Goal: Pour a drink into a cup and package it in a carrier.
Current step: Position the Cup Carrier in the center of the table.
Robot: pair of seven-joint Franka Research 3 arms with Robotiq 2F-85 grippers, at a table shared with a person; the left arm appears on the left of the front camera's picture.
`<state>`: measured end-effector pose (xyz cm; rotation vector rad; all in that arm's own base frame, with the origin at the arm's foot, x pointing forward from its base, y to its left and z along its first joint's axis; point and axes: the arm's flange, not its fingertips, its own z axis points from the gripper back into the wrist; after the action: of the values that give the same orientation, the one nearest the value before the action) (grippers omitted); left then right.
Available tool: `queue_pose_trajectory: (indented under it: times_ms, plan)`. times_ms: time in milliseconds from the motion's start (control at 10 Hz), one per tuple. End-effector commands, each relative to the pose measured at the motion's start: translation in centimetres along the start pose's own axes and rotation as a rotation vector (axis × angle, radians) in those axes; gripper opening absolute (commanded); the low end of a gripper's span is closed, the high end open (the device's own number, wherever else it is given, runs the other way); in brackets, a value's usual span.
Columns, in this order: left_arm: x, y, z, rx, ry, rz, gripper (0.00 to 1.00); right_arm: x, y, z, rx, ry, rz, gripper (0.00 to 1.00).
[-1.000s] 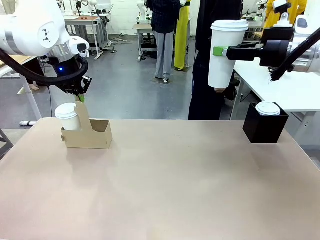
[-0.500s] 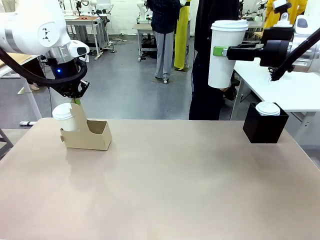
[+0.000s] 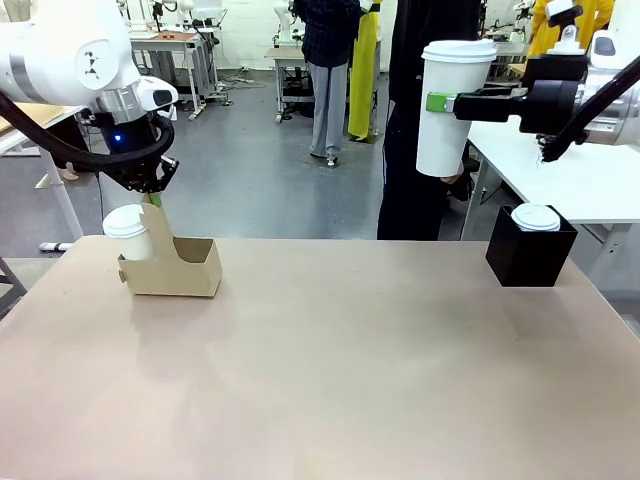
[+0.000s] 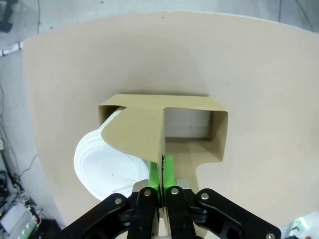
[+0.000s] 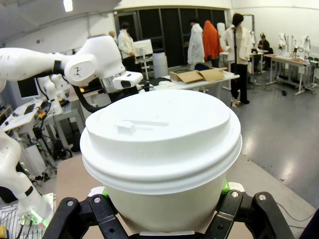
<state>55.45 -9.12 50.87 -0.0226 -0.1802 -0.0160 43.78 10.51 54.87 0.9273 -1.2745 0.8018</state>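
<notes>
The tan carrier [image 3: 185,270] stands at the table's far left with a short lidded white cup [image 3: 127,231] in its left slot. My left gripper [image 3: 153,199] reaches down from above and is shut on the carrier's upright handle panel. In the left wrist view the gripper [image 4: 162,175] pinches that panel's top edge, with the carrier [image 4: 192,105] and the short cup [image 4: 107,167] below. My right gripper [image 3: 445,101] holds the tall lidded cup [image 3: 450,110] upright, high above the far right. The cup [image 5: 159,144] sits between the right gripper's [image 5: 164,191] pads. The drink is hidden under the lid.
A black box [image 3: 528,255] with a lidded white cup [image 3: 536,217] in it stands at the table's far right. A person in dark clothes [image 3: 415,200] stands at the far edge, right behind the raised cup. The table [image 3: 340,380] is bare in the middle and front.
My left gripper has shut on the handle panel, and the carrier with its short cup has shifted slightly left and up. The right arm and the tall cup have not moved.
</notes>
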Motion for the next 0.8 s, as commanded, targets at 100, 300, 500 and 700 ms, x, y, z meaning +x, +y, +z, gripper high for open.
queue_pose_trajectory:
  times_ms: [100, 300, 500, 700]
  plan:
    - [-2.7, -2.7, 5.7, -0.025, -0.019, 0.056, 0.00, 0.6, -0.1, -0.3, 0.001, -0.013, 0.000, 0.80]
    - [-4.8, -7.0, 8.5, -0.075, 0.035, 0.056, 0.00, 0.6, -0.1, -0.3, 0.001, -0.013, 0.000, 0.80]
    - [-7.0, -12.0, 9.5, -0.104, 0.094, 0.086, 0.00, 0.6, -0.1, -0.3, 0.001, -0.013, 0.000, 0.80]
    - [-9.3, -17.6, 8.8, -0.087, 0.076, 0.092, 0.00, 0.6, -0.1, -0.3, 0.001, -0.013, 0.000, 0.80]
